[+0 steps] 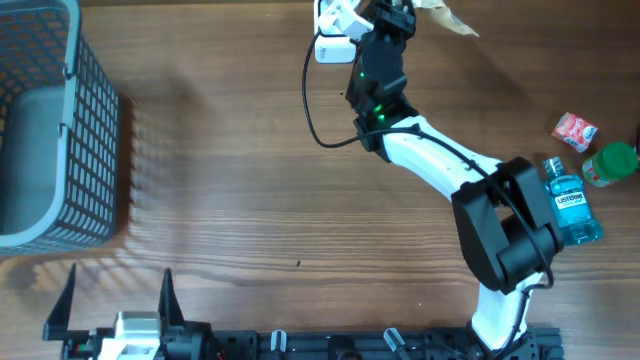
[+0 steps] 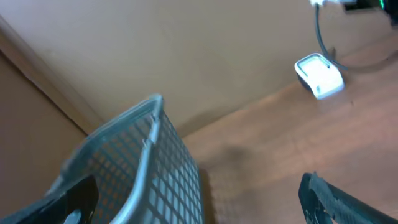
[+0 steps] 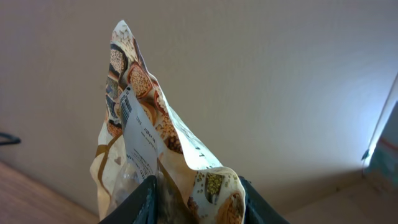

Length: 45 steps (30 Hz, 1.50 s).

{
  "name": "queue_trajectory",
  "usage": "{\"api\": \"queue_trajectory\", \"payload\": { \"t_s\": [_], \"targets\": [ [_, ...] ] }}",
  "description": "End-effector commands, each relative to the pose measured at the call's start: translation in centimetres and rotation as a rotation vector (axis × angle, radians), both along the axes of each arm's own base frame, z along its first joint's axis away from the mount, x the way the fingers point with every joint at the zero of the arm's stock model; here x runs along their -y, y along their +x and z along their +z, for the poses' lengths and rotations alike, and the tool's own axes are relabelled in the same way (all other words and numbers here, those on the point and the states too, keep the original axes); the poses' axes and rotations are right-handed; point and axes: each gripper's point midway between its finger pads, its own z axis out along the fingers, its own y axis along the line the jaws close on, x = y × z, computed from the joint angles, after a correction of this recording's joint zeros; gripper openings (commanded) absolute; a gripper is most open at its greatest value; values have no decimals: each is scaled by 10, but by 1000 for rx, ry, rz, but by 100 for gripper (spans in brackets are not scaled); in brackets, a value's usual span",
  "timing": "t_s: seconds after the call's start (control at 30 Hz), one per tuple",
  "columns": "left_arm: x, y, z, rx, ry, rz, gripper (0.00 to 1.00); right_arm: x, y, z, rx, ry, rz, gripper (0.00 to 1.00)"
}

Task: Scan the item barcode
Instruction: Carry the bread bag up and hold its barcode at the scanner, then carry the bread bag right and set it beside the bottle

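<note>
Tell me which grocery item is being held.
The printed pouch, in the right gripper; the blue bottle, red packet and green-lidded container sit loose.

Outstretched right gripper (image 3: pixel 198 198) pinched tight; left gripper (image 1: pixel 118 275) spread wide

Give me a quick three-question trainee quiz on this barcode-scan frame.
1. True or false: the left gripper holds the mouthwash bottle.
2. The right gripper grips: A) a soda can B) a printed bag with a barcode label C) a cardboard box.
3. On which side of the overhead view does the basket stand?
Key: 1 false, it is open and empty; 2 B; 3 left.
</note>
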Motion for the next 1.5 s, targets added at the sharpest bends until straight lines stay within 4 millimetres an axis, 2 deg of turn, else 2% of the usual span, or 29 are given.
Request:
{"api": "queue_trajectory", "payload": {
  "t_s": [0.0,0.03,0.1,0.2,0.37,0.53,0.7,0.9,1.0,1.33,1.4,1.47],
  "targets": [
    [-2,-2,-11,-42,17,13,100,-17,13,-34,-37,-103,48,5],
    [-2,-3,-13,-53,18,13,100,-20,15,-39,-36,-112,55,5],
    [-3,-4,-24,-96,24,12,100,-27,20,-66,-54,-158,64,5],
    [-3,-5,-25,-102,25,12,100,-33,24,-90,-52,-198,68,5],
    [-3,-5,-25,-102,25,12,100,-57,30,-112,-28,-220,92,5],
    [-3,-5,-30,-123,28,12,100,-82,41,-113,2,-204,105,5],
    [-3,-5,-30,-122,28,12,100,-87,49,-143,-92,-258,117,5],
    [-3,-5,-30,-122,28,12,100,-90,51,-165,-153,-292,131,5],
    [-3,-5,-30,-123,28,12,100,-89,51,-170,-170,-286,130,5],
    [-3,-5,-30,-122,28,12,100,-87,52,-168,-167,-280,121,5],
    [-3,-5,-30,-122,28,12,100,-86,51,-162,-160,-274,115,5],
    [-3,-5,-30,-122,28,12,100,-84,51,-148,-142,-260,106,5]
  ]
}}
